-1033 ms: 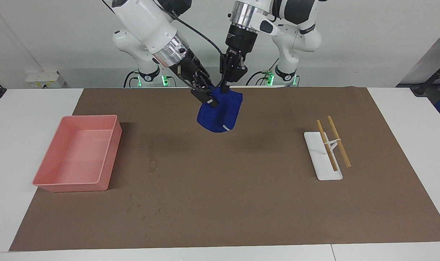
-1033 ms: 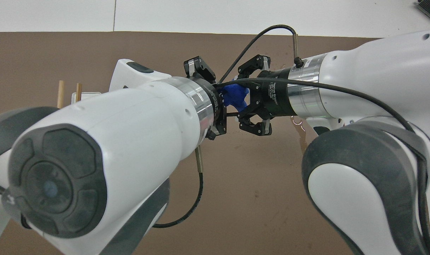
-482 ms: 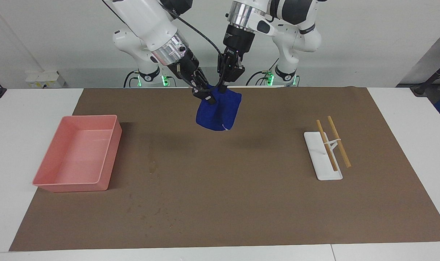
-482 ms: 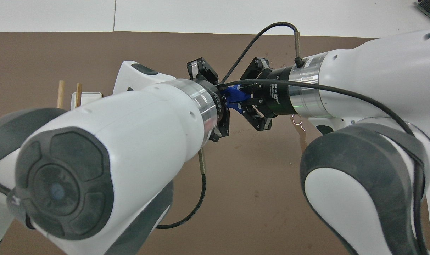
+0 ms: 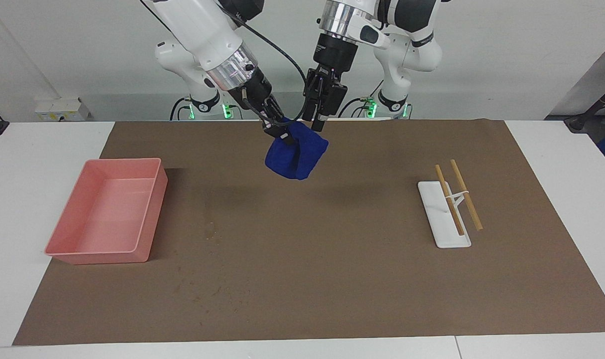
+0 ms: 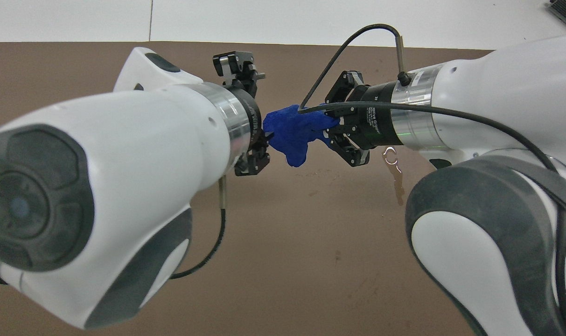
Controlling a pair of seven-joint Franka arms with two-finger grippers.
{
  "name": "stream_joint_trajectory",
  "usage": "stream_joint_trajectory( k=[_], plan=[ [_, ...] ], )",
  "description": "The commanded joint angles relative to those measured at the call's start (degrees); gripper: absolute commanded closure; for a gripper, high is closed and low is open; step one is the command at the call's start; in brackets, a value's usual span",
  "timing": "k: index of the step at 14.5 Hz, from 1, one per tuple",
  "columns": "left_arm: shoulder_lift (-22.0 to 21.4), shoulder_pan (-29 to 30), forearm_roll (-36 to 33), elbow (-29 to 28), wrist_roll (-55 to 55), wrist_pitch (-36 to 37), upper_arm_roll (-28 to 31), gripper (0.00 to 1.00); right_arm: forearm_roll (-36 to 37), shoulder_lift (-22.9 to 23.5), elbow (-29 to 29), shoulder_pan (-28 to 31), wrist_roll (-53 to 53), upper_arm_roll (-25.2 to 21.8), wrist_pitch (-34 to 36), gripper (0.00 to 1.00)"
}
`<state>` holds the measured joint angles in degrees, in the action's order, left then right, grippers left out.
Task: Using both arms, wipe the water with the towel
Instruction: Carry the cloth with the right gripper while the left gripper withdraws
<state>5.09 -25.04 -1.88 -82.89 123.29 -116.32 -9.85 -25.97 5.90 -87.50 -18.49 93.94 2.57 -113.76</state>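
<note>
While the towel [image 5: 297, 154] hangs bunched in the air over the middle of the brown mat [image 5: 332, 279], pinched at its top by the closed right gripper [image 5: 282, 135], the left gripper [image 5: 317, 124] stands open just beside the cloth's upper corner and holds nothing. To do this step well, I judge the right arm should lower the towel so that plenty of cloth lies flat on the mat, then drag it across the wet patch [image 5: 210, 228], which sits slightly nearer the robots and toward the right arm's end (a narrow streak, easy to miss). The left gripper would best come down to pin or re-grip a free corner so the cloth spreads instead of dragging as a lump. Counting outward: two arms, one towel, one pink tray [image 5: 125, 160] near the mat's corner at the right arm's end, one white stand [image 5: 439, 219] carrying two wooden sticks [image 5: 464, 194] toward the left arm's end, and one wet patch that I can make out.
</note>
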Motion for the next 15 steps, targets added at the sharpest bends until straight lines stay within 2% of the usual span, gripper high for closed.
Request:
stream_joint_trajectory(
  k=[1,3,6,8,11,13,15],
  plan=[
    [-1.13,6.22,1.78,-0.69,-17.05,7.40,-0.17,0.00,2.40,-0.37,0.58,2.13,-3.75,0.25,-0.41,1.00],
    [-1.92,10.87,3.54,-1.92,-27.53,10.84,-0.17,0.00,3.47,-0.37,-0.47,5.11,-11.28,0.33,-0.85,1.00],
    [-3.68,15.54,3.82,-4.46,-38.08,13.92,-0.09,0.00,3.47,0.51,-2.76,10.04,-28.23,0.33,-2.07,1.00],
    [-5.61,18.61,3.82,-7.80,-47.31,15.42,-0.09,0.00,3.56,0.77,-8.01,12.15,-38.88,0.33,-8.90,1.00],
    [-8.16,23.18,3.82,-12.20,-60.75,17.78,-0.09,0.00,3.65,7.95,-7.69,13.47,-46.90,0.33,-16.63,1.00],
    [-8.87,25.73,3.82,-12.73,-74.52,21.91,0.09,0.00,3.47,12.70,-6.20,13.22,-48.94,0.42,-25.07,1.00],
    [-9.75,30.12,3.82,-13.52,-87.37,25.86,0.09,0.00,3.65,17.89,-3.22,12.95,-50.25,0.42,-29.92,1.00]
  ],
)
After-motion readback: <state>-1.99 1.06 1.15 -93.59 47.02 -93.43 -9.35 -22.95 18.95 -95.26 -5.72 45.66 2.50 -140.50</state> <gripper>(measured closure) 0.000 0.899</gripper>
